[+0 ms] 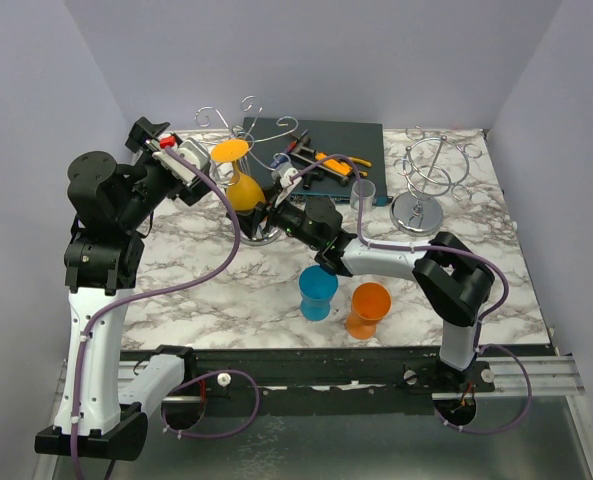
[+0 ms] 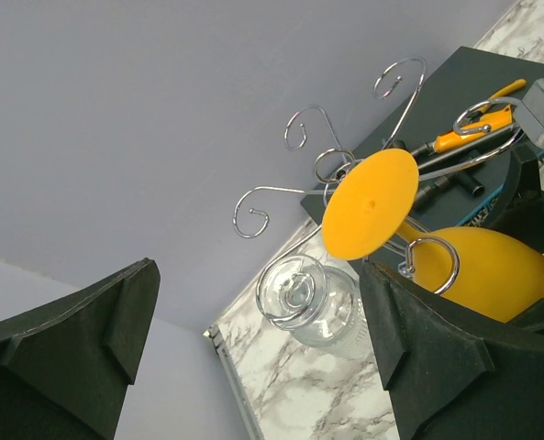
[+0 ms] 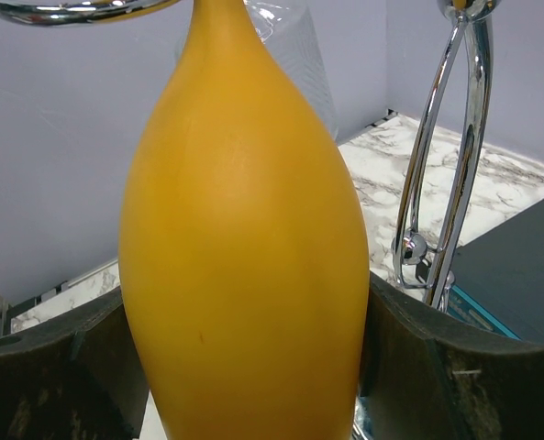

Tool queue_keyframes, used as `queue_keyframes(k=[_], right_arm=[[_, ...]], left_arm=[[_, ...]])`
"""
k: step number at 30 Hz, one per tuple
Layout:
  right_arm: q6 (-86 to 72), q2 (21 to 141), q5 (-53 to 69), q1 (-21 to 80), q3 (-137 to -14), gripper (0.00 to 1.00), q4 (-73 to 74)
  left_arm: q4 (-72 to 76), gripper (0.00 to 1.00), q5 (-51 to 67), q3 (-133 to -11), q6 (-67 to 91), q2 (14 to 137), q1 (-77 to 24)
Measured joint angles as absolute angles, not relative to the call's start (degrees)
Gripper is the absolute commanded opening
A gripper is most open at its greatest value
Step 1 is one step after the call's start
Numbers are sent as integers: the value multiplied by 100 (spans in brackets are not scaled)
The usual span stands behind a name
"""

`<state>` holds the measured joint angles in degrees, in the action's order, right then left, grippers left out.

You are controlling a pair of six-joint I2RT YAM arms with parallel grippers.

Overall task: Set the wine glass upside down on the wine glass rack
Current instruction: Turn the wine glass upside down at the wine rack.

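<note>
Yellow wine glass: inverted, long axis upright, bowl clamped in right gripper, foot among wine glass rack hooks; left gripper agape, empty, nearby.

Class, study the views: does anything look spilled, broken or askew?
Nothing spilled or broken. Only the yellow wine glass stands out: it is upside down at the wine glass rack, foot uppermost, with the right gripper jaws closed on its bowl.

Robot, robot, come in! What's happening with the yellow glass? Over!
Left gripper open, empty. Right gripper shut on yellow wine glass, upside down, foot up by the rack hooks. Clear glass close beside it.
</note>
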<state>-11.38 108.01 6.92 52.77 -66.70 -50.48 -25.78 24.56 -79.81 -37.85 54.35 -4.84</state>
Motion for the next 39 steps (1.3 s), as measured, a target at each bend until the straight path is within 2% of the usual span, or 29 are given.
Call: queue_keyframes(k=[17, 39], right_arm=[[-1358, 10812, -497, 5553, -6326, 68, -4810], [-1245, 10910, -515, 5684, -6458, 68, -4888]], left_arm=[[-2550, 99, 2458, -7896, -3776, 5395, -484], [-2539, 99, 2458, -7728, -3865, 5231, -484]])
